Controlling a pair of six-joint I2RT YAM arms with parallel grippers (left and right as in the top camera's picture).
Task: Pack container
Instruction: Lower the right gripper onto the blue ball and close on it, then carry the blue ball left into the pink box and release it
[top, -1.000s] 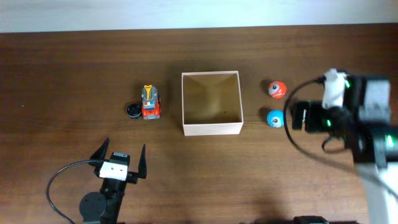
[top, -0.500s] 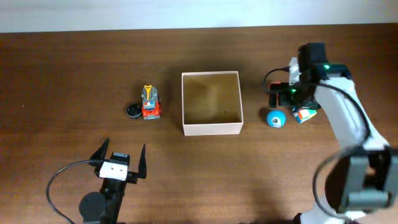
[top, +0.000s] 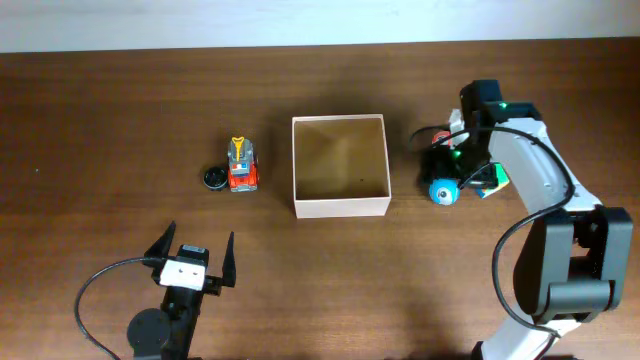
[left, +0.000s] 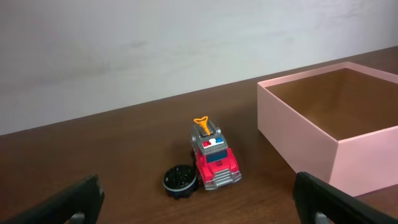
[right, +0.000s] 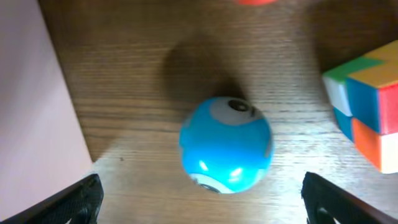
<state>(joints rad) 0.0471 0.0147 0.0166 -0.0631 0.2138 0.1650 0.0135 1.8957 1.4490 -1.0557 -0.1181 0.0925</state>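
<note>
Cardboard container: mid-table, upright, open top, no toy inside. Truck and black disc on its left, near. Blue ball just beside its right wall; cube further right.

Container likely light, stiff, thin-walled; slides if bumped. Best hold: pinch one wall at rim.

Ball smooth, hard, round; likely rolls, slips. Grip across widest middle.

Right gripper above ball, jaws spread wide either side, grasping nothing. Left gripper near table front, jaws spread, empty, well apart from toys.
</note>
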